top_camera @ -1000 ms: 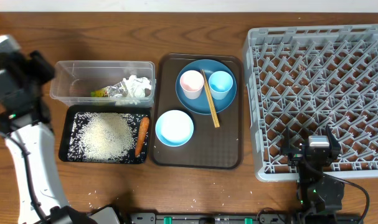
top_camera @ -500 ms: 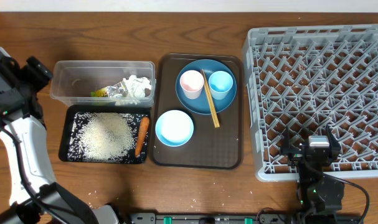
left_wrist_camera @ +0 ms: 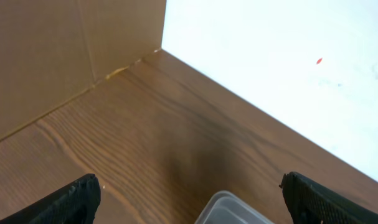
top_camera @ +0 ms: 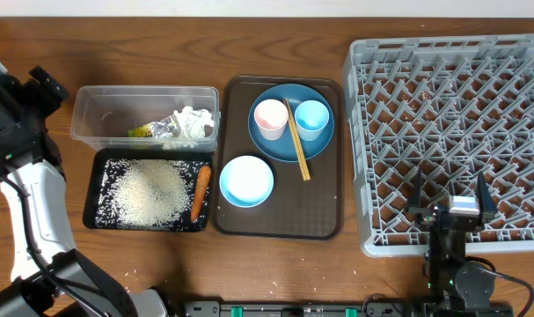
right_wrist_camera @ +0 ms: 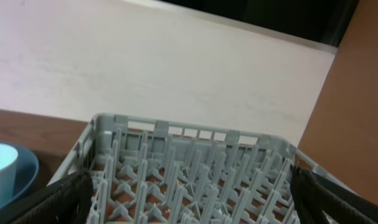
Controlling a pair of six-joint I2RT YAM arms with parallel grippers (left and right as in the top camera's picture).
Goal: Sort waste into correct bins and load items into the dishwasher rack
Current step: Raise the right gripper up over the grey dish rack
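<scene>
Hands both spread, empty. Risks snagging right hand (top_camera: pixel 451 192) on dishwasher rack (top_camera: pixel 353 132) lattice at front edge, clipping clear tub (top_camera: pixel 91 91) with left hand (left_wrist_camera: pixel 190 196).

A brown wood-grain worktop (top_camera: pixel 275 273) meets a plain white wall (left_wrist_camera: pixel 288 56) along its far edge. A tan cardboard panel (left_wrist_camera: pixel 51 50) stands at the far left corner.

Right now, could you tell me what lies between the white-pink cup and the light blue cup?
The wooden chopsticks, lying on the blue plate between the white-pink cup and the light blue cup; the overhead view shows it.
</scene>
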